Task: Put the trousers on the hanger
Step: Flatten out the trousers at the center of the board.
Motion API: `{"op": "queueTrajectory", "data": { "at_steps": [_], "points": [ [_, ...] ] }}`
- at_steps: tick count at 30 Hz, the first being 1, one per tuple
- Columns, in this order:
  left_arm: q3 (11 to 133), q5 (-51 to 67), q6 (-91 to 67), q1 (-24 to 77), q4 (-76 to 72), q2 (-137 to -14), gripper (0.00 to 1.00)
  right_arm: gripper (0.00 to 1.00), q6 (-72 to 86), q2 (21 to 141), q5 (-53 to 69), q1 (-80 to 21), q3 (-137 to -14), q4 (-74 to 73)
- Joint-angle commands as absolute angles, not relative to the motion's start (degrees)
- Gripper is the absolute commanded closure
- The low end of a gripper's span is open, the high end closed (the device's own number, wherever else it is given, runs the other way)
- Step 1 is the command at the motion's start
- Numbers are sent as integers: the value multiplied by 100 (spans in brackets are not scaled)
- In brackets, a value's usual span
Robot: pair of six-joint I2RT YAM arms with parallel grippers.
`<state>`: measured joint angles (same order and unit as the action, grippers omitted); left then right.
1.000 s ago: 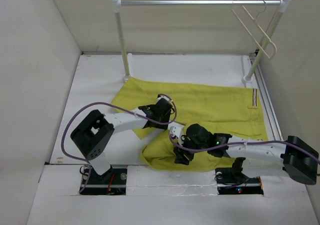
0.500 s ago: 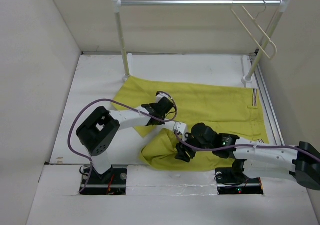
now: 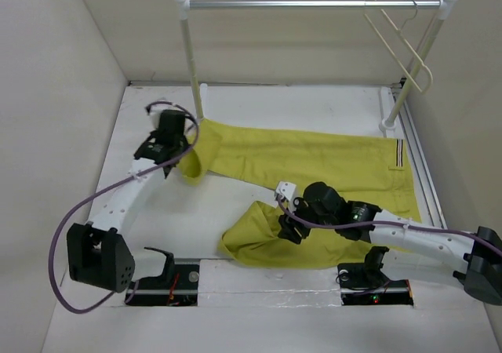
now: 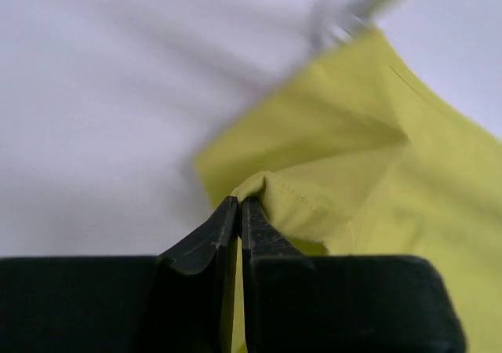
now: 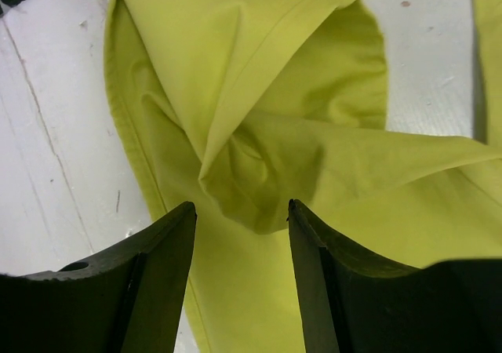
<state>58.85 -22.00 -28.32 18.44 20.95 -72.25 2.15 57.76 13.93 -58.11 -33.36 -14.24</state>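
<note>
Mustard hem sits clenched in your left pincer (image 4: 239,210) at far left; your right pincer (image 5: 241,212) gapes, released, over the near fold. The trousers (image 3: 329,161) lie spread on the counter (image 3: 157,235), the hanger (image 3: 394,49) hangs bare far right: straightening the near leg, then draping, is left to do.

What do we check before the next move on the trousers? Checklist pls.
1. Grip: left claw shut on the trousers hem: ok.
2. Free arm: right claw open over the folded leg, gripping nothing: ok.
3. Trousers spread flat: not ok, the near leg is folded and bunched.
4. Target: hanger hanging at the right end of the rail: ok.
5. Cloth clear of the left post: cannot tell, the hem lies right by its base.
</note>
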Motion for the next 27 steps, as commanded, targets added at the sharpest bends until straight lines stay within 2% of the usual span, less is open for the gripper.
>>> {"op": "queueTrajectory", "data": {
  "at_steps": [1, 2, 5, 6, 7, 8, 9, 11, 15, 16, 17, 18, 19, 20, 21, 22, 23, 24, 26, 27],
  "points": [
    [6160, -2049, -2602, 497, 2163, -7224, 100, 44, -228, 5730, 1546, -5600, -3709, -1582],
    [6239, -1970, -2619, -291, 2110, -7303, 100, 44, -272, 5739, 1590, -5599, -3700, -1582],
    [6704, -1881, -2672, -1323, 2048, -7934, 100, 44, -439, 5844, 1854, -5388, -3761, -1608],
    [7263, -2116, -2994, -1492, 2544, -8215, 92, 44, -509, 5871, 1915, -5318, -3779, -1634],
    [7590, -2153, -3171, -1659, 2801, -8757, 81, 44, -545, 5906, 2029, -5317, -3814, -1643],
    [7872, -2075, -3216, -1783, 2926, -8945, 43, 43, -580, 5985, 2082, -5265, -3832, -1644],
    [8275, -1665, -3138, -1854, 2970, -9078, 22, 43, -632, 6038, 2135, -5265, -3849, -1644],
    [8559, -1355, -3077, -1854, 2971, -9141, 5, 43, -685, 6108, 2189, -5265, -3902, -1661],
    [8209, -1345, -2795, -1055, 2558, -8200, 9, 46, -773, 6337, 2197, -5265, -3981, -1538],
    [8000, -1258, -2708, -828, 2497, -8009, 21, 48, -800, 6372, 2206, -5265, -4077, -1529],
    [7537, -1109, -2620, -565, 2461, -7833, 24, 52, -852, 6398, 2223, -5265, -4139, -1529],
    [7280, -1055, -2628, 38, 2531, -7518, 29, 76, -879, 6425, 2250, -5265, -4201, -1538],
    [7034, -959, -2628, 366, 2575, -7384, 49, 90, -914, 6425, 2259, -5265, -4279, -1573],
    [6544, -836, -2689, 674, 2758, -7278, 56, 98, -975, 6416, 2259, -5265, -4454, -1686],
    [6261, -739, -2785, 981, 2812, -7034, 63, 100, -1028, 6416, 2267, -5212, -4543, -1740],
    [6006, -338, -2899, 1524, 2812, -6953, 76, 100, -1054, 6433, 2285, -5212, -4631, -1801],
    [5533, -151, -2996, 1773, 2804, -6891, 78, 100, -1072, 6442, 2303, -5212, -4710, -1880],
    [5346, -36, -3093, 2063, 2769, -6865, 78, 93, -1098, 6468, 2285, -5134, -4885, -1950],
    [5073, 420, -3303, 2977, 2681, -7108, 61, 75, -1195, 6469, 2241, -5063, -5053, -2231],
    [5019, 500, -3366, 3223, 2602, -7197, 52, 63, -1195, 6469, 2206, -4993, -5193, -2285]
  ]
}}
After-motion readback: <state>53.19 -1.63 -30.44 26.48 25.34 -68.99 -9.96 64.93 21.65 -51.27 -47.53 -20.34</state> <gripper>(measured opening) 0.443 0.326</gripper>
